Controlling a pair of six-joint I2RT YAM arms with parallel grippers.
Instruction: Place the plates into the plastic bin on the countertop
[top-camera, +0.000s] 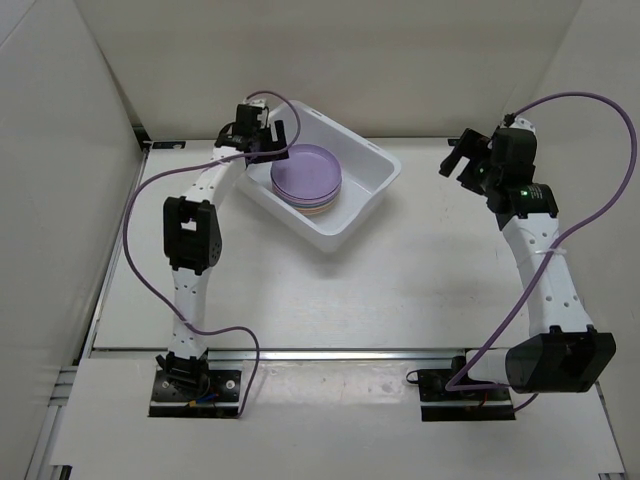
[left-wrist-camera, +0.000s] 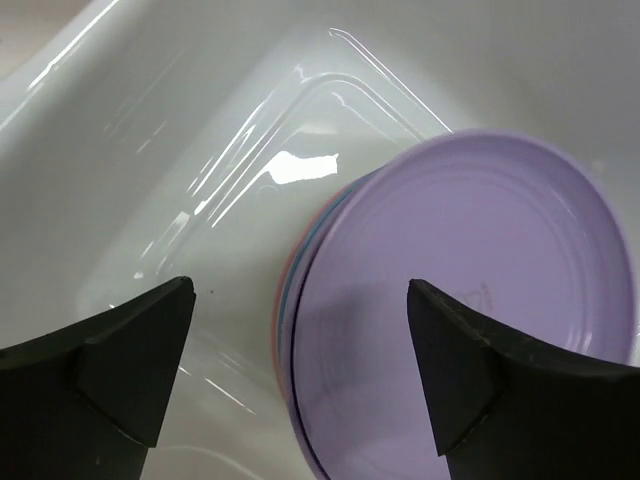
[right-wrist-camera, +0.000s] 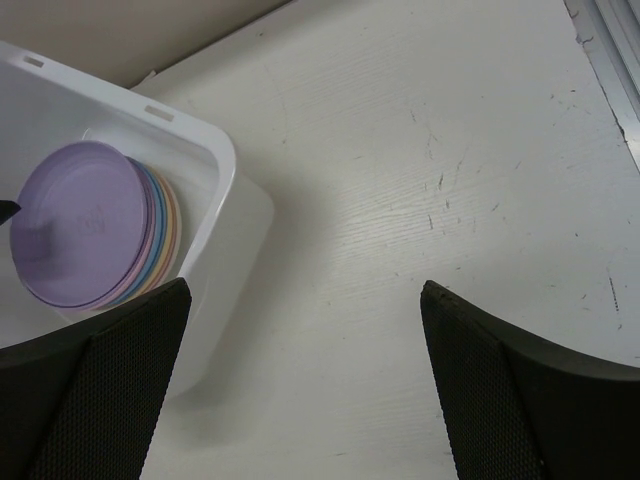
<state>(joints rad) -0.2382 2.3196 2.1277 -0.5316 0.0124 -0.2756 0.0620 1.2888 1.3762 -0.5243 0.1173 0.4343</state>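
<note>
A stack of several pastel plates (top-camera: 307, 176), purple on top, lies inside the white plastic bin (top-camera: 371, 190) at the back middle of the countertop (top-camera: 400, 290). My left gripper (top-camera: 270, 140) hangs over the bin's left end, beside the stack, jaws wide open and holding nothing. In the left wrist view the purple plate (left-wrist-camera: 470, 300) sits under the open left gripper (left-wrist-camera: 300, 370), with pink and blue rims peeking out on the left. My right gripper (top-camera: 460, 158) is open over bare countertop to the right of the bin. The right wrist view shows the stack of plates (right-wrist-camera: 95, 228) in the bin (right-wrist-camera: 215, 190).
White walls enclose the countertop on the left, back and right. A metal rail (top-camera: 330, 352) runs along the front edge between the two arm bases. Purple cables loop off both arms.
</note>
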